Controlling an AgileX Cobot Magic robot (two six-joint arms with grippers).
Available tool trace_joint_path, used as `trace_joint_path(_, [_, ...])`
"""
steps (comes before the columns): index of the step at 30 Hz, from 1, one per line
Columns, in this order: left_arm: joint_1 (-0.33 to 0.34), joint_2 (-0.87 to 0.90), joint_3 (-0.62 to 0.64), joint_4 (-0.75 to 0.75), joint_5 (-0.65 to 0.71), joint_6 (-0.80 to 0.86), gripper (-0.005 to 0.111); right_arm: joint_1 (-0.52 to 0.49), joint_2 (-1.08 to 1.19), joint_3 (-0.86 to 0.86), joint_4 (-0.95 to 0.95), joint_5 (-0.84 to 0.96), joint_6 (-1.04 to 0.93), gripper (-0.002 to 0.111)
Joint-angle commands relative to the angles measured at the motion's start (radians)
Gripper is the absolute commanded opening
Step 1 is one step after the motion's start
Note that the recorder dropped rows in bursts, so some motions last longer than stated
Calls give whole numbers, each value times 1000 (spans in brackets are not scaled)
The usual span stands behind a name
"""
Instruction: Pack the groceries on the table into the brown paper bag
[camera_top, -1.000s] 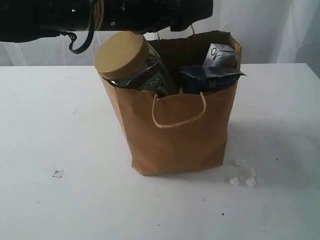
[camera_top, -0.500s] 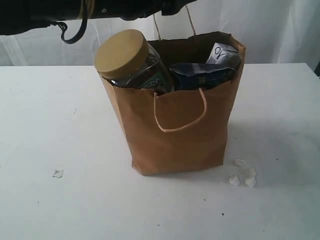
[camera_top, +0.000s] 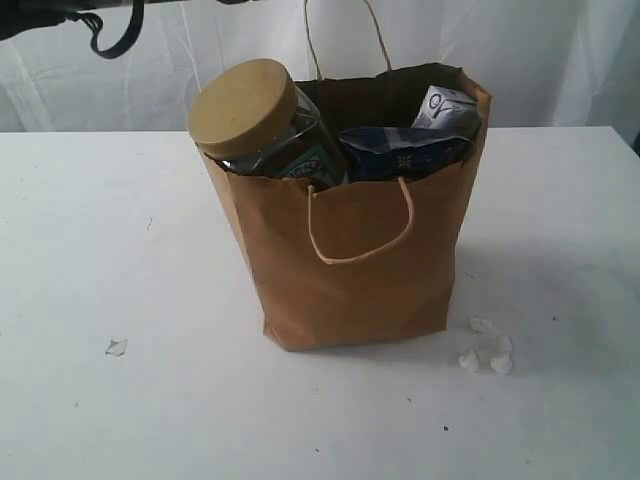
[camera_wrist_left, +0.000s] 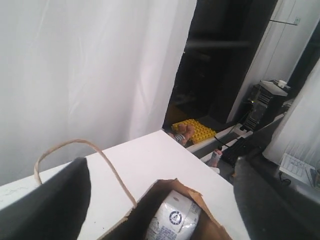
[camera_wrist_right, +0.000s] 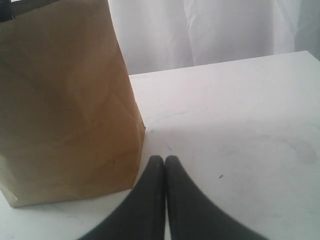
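Note:
The brown paper bag (camera_top: 360, 270) stands upright in the middle of the table (camera_top: 120, 260). Out of its mouth lean a tan-lidded clear jar (camera_top: 245, 108), a blue-ended packet (camera_top: 400, 150) and a small white-blue packet (camera_top: 445, 108). My left gripper (camera_wrist_left: 160, 200) hovers high above the bag's mouth, open, with nothing between its fingers (camera_wrist_left: 55, 200). Below it lie the white-blue packet (camera_wrist_left: 175, 220) and the bag's cord handle (camera_wrist_left: 75, 145). In the exterior view only a bit of the left arm (camera_top: 60, 12) shows at the top left. My right gripper (camera_wrist_right: 165, 162) rests shut and empty beside the bag (camera_wrist_right: 65, 100).
Tiny white lumps (camera_top: 487, 352) lie by the bag's front right corner, and a small white scrap (camera_top: 116, 347) lies at the front left. A white curtain (camera_top: 560, 60) hangs behind the table. Past the table's far edge are a yellow block (camera_wrist_left: 192, 131) and dark shelving.
The left arm has risen and drawn back to the upper left, almost out of the exterior view. The blue packet has shifted left in the bag. The right gripper is unmoved.

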Motion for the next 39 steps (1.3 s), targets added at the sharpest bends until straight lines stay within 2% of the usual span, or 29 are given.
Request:
trace_joint_path(1, [-2,-36,-3,4,6,-9,78,-5,-6,5,-7,-5,-2,0])
trace_joint_path(3, [-2,-53,-3,4,10,-9,72,-5,-6,5,-7,-5,-2,0])
trace_joint_path(6, [-2,-88,-3,4,31,-3,54,-5,-6,5,-7,-5,-2,0])
trace_joint_path(13, [-2,-167,-3,4,107,17,0,-5,-6,5,-7,-5,-2,0])
trace_joint_path(20, [-2,-222,24,4,69,98,0,-5,-6,5,-7,-5,-2,0])
trace_joint_path(30, [-2,-486,346,4,226,104,0,-5,-6,5,-7,-5,-2,0])
trace_joint_path(39, [-2,-759,554,4,241,125,0,-5,-6,5,-7,-5,-2,0])
